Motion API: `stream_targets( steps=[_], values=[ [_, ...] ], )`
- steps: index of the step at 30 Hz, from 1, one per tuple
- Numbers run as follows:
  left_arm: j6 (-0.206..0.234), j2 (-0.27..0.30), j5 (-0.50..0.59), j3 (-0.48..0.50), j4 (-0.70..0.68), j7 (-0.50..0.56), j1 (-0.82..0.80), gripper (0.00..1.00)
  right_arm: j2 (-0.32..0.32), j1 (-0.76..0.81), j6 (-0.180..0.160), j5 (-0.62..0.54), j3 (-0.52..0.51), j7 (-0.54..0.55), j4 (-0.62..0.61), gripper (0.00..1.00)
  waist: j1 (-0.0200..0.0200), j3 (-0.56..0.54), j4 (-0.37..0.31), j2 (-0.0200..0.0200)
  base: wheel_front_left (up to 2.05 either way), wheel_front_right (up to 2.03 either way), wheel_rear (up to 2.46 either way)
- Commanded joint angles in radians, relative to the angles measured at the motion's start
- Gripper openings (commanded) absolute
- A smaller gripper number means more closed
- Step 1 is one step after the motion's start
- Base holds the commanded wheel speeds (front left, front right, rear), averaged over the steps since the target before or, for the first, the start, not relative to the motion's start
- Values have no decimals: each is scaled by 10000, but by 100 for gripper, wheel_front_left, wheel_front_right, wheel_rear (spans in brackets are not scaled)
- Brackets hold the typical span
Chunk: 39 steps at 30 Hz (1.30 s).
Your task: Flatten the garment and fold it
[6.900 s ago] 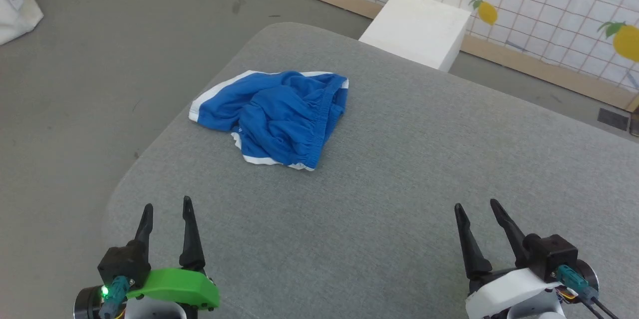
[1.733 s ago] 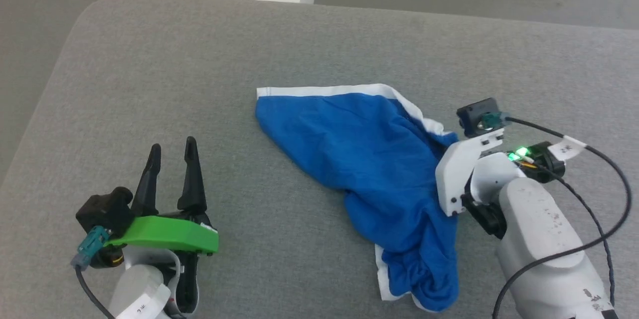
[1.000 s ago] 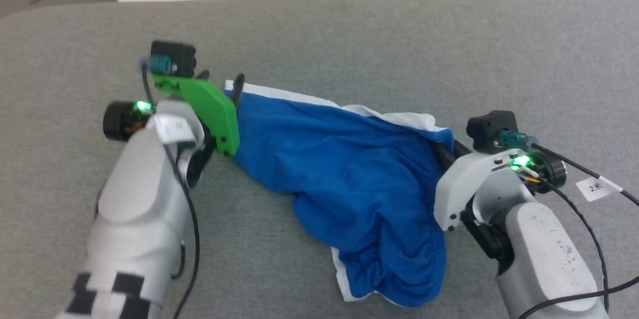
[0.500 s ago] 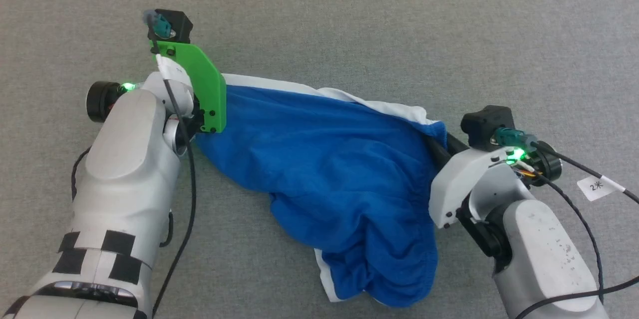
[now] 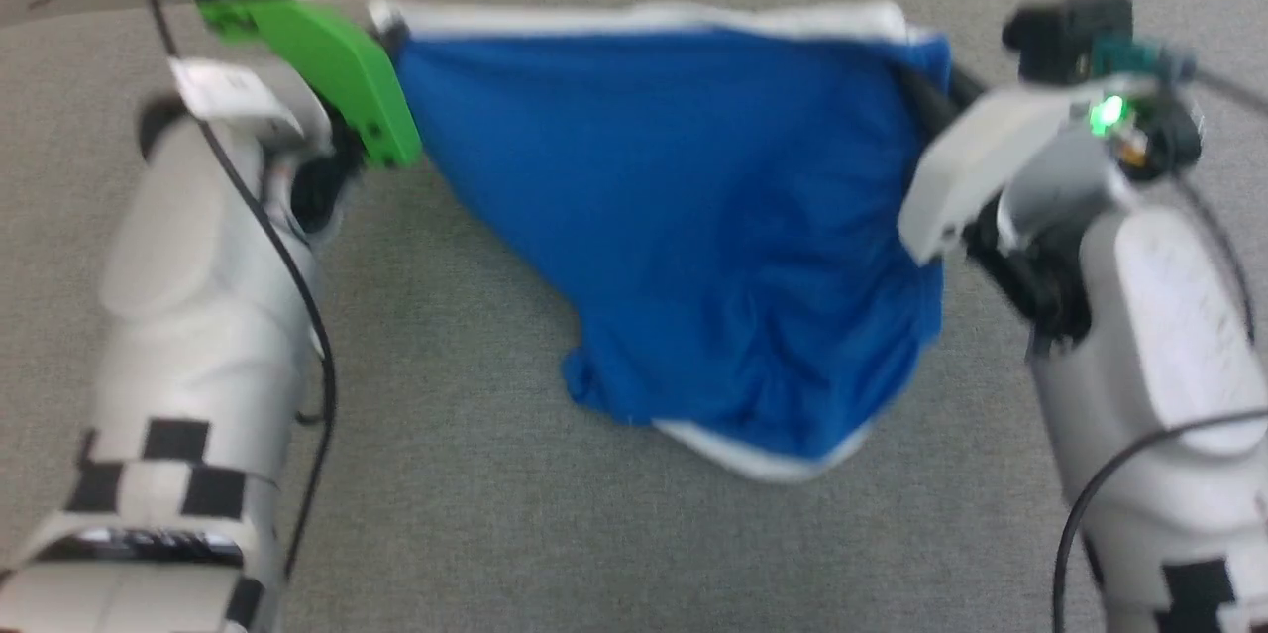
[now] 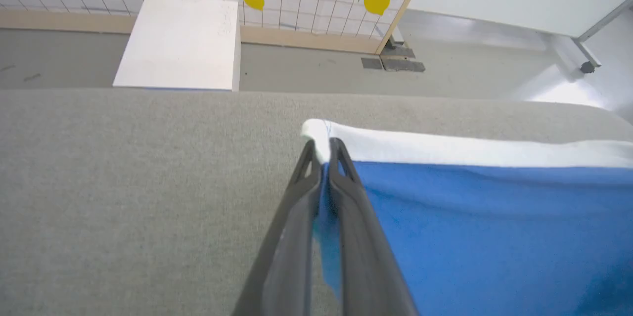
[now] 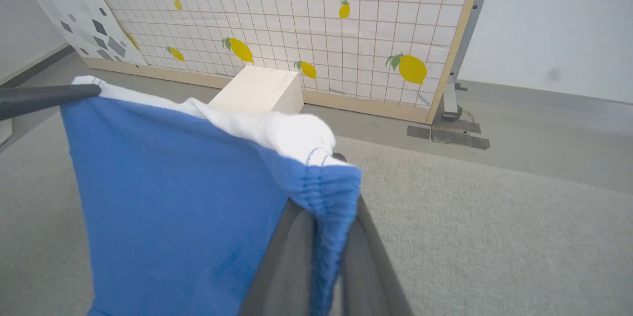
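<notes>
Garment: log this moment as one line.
left gripper: shut on white-trimmed corner | right gripper: shut on opposite corner | garment: held up, top edge stretched between them, lower part sagging | stage: flatten

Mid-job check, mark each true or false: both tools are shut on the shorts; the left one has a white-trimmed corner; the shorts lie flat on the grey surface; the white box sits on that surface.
1. The left tool and right tool are each shut on the garment. True.
2. The left tool pinches a corner at the white trim. True.
3. The garment lies flat on the grey surface. False: its top edge is stretched between the tools and the rest hangs bunched.
4. The white box sits on the grey surface. False: it stands on the floor beyond it.
</notes>
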Motion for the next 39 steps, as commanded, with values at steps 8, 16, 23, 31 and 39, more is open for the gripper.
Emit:
stream_targets(
  steps=[8, 16, 23, 31, 39],
  values=[
    [76, 763, 583, -17, -991, -946, -2374, 0, -152, -4012, -15, 526, -168, 248, 1165, 0, -1, 412, -121, -1, 0, 0, 0],
    [261, 1000, 958, 190, -1384, -3002, -4114, 0, 58, -6764, -15, -270, -751, -1557, 2719, 0, -1, 894, -144, -1, 0, 0, 0],
    [77, 949, 720, 168, -1258, -4048, -3863, 0, 146, -6855, -15, -236, -602, -2960, 3839, 0, -1, 1065, -1, -1, 0, 0, 0],
    [-90, 906, 197, -111, -1694, -4552, -1623, 0, 160, -4708, -15, 1349, 252, -4024, 3693, 0, -1, 702, 151, -1, 0, 0, 0],
    [310, 594, -607, 338, -3129, -4986, 2154, 0, -289, -826, -15, 3224, 1320, -3705, 1662, 0, -1, -400, 254, -1, 0, 0, 0]
  ],
)
